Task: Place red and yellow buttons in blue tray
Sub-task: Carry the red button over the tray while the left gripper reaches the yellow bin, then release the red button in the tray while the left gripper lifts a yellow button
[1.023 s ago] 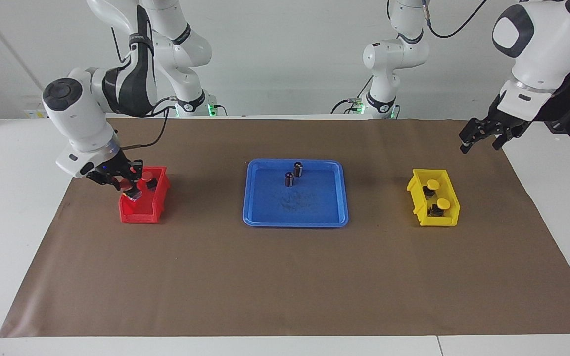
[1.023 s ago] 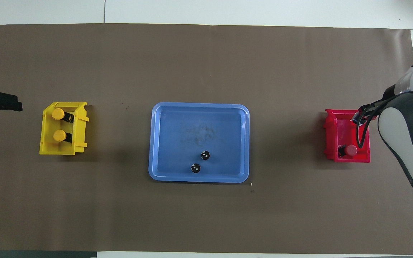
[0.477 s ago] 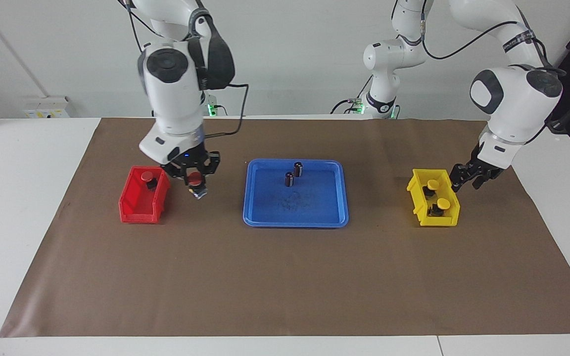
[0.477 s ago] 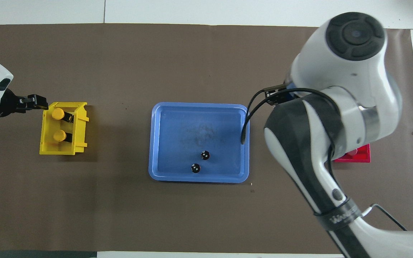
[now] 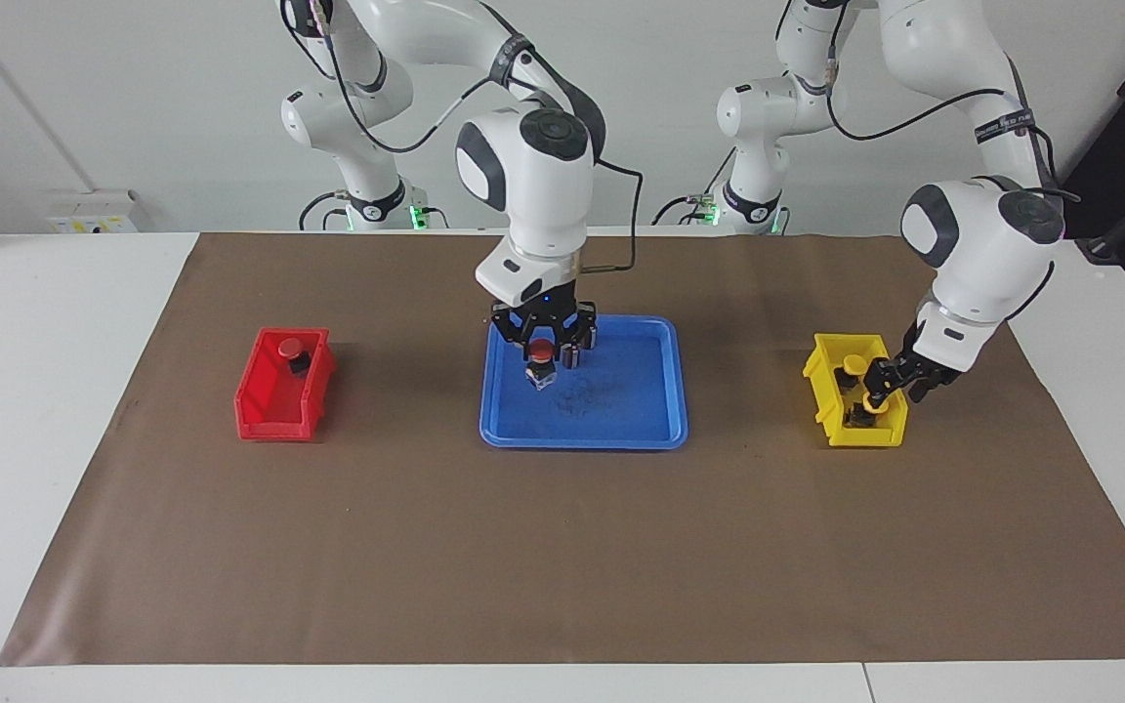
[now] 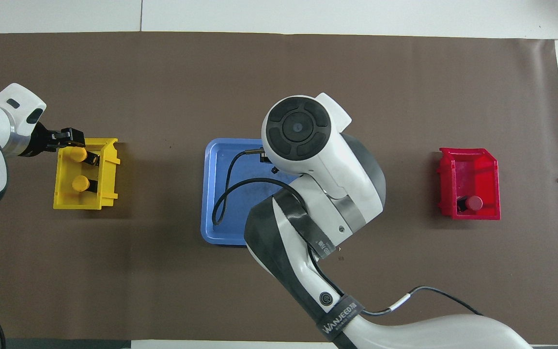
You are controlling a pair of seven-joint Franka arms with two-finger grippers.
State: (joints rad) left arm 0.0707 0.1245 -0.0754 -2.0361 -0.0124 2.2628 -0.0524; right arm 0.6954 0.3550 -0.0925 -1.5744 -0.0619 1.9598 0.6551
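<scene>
the right gripper [image 5: 543, 344] hangs over the blue tray [image 5: 621, 432], toward the tray's eleven o'clock corner in the facing view. its fingertips are pinched tight on a red button [image 5: 543, 355], just under the round cap, and the dark base hangs below, well above the tray floor. a dark cylinder [image 5: 573, 358] stands just beside it at three o'clock.

the second red button [image 5: 289, 349] lies in the red bin [image 5: 270, 418], at nine o'clock of the tray in the facing view. the yellow bin [image 5: 828, 376] sits at three o'clock and holds both yellow buttons [image 6: 80, 182]. the left gripper [image 5: 893, 379] is low at the bin, by the button at twelve o'clock in the overhead view. whether it has closed on that button i cannot tell.

these buttons look light, stiff and hard. the cap is smooth and rounded, so it is likely slippery. the blocky base has flat sides and seems the surer place to grip. a pinch at the neck under the cap, as here, lets the base swing a little. set down from low, the button should land without damage, but its top-heavy shape may tip over or knock the cylinder.
</scene>
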